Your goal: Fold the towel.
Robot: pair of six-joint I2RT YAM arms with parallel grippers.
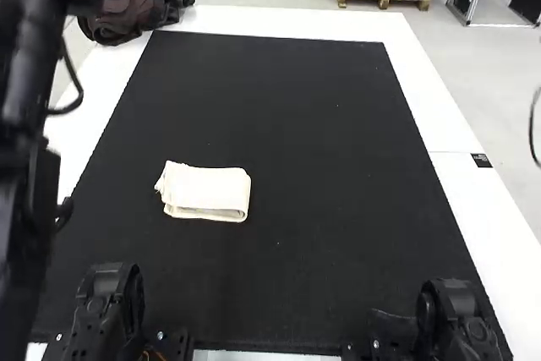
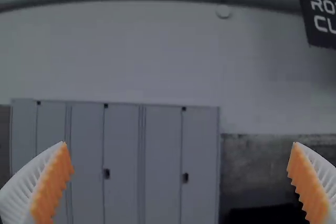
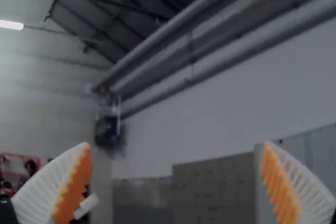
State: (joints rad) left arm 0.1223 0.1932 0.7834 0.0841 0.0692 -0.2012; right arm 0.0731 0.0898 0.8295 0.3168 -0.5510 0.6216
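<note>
Taking twelve o'clock as the far end of the table in the high view, the towel (image 1: 203, 185) lies at about nine o'clock from the middle of the black mat (image 1: 338, 166), flat and by itself. It is already a small, long packet of several layers. At its three o'clock end there is a rounded fold; along the six o'clock side the layers show one above another, and at the nine o'clock end some corners come out a little unevenly. I judge therefore that the folding is nearly finished, or perhaps finished. What could be left is only to make these corners straight and to press the packet flatter. The left gripper (image 2: 179, 144) has its fingers wide apart with nothing between them, and the right gripper (image 3: 176, 145) is likewise spread and empty. Neither touches the towel, which fits with work almost complete.
</note>
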